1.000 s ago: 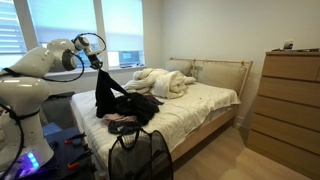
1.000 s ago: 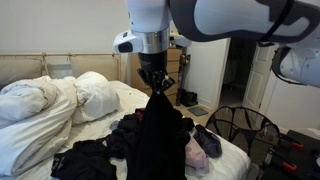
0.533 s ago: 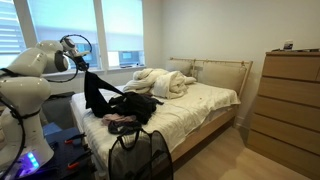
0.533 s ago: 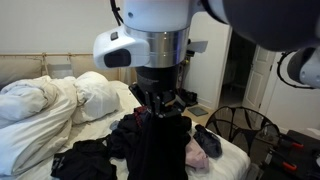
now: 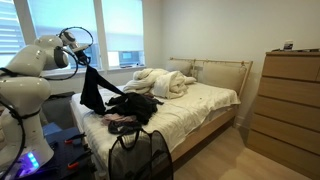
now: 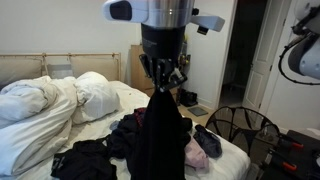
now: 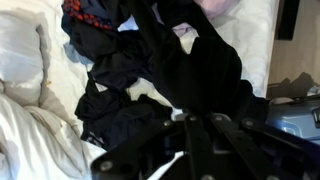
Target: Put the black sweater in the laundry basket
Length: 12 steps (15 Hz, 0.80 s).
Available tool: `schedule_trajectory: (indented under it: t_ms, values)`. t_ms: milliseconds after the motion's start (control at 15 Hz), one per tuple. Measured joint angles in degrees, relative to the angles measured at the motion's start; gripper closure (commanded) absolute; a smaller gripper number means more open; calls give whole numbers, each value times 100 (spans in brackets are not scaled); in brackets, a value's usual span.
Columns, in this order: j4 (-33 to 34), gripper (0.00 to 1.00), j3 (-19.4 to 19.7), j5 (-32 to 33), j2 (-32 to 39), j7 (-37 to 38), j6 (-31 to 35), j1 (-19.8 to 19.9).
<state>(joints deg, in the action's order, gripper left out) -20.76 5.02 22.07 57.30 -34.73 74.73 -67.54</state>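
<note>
Black knit sweater (image 6: 160,135) is hanging off my fingers (image 6: 172,75), which are pinched shut on its top edge. It dangles over the white-sheeted bed, so I'd call this mid-carry. Right under it sits a heap of dark clothes (image 5: 135,105). Next I reckon I swing over to the black mesh laundry basket (image 5: 150,155) on the floor beside the bed, lower, and let go. Further back there's a crumpled white duvet (image 5: 160,80), a light wood dresser (image 5: 285,100) and bright windows (image 5: 120,30).

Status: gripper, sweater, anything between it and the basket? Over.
Gripper shut on black sweater, hanging above bed. Lower end reaches clothes pile. Laundry basket beside bed, not reached. Nothing seen blocking.
</note>
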Motion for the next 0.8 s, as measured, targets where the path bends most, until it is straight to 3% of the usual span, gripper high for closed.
schedule_trajectory:
  t_ms: [333, 733, 800]
  values:
    - [2, 98, -2, -206, -316, 890, -236, 576]
    - [1, 98, -25, -210, -503, 1726, -384, 377]
    - [1, 94, -27, -210, -504, 1828, -389, 335]
